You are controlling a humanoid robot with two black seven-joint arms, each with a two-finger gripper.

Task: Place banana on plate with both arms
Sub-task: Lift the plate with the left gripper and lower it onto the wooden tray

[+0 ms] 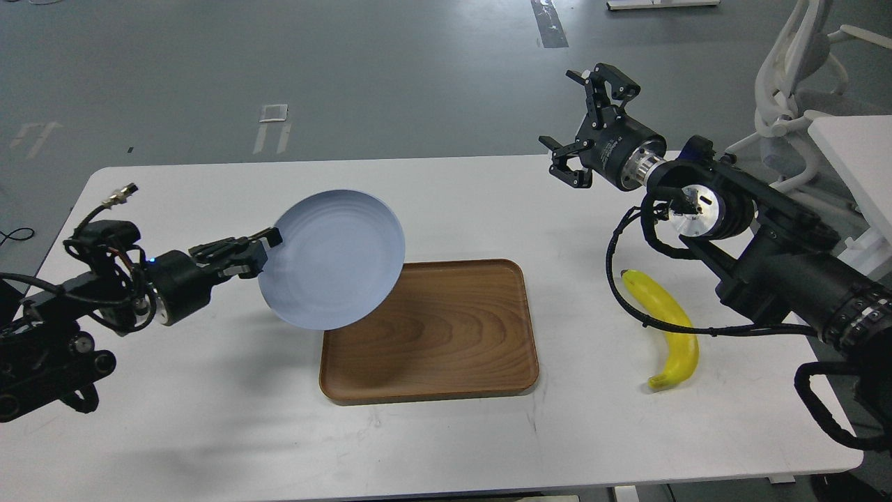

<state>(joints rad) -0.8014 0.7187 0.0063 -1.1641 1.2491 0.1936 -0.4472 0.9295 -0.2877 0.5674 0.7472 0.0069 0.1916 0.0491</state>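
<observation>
Clearly the left gripper's fingers (268, 240) pinch the plate (333, 259) rim, holding it tilted above the wooden tray (446, 335). Right gripper (582, 122) hangs spread, holding nothing; the banana (667, 328) lies on the tabletop (209, 390) at its 5 o'clock, a cable (648, 317) crossing it.

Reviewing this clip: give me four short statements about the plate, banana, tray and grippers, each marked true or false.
1. The left gripper holds the plate by its rim, lifted and tilted. True.
2. The banana lies on the plate. False: it lies on the table, right of the wooden tray.
3. The right gripper is open and holds nothing. True.
4. The wooden tray holds a cup. False: nothing rests on it.
</observation>
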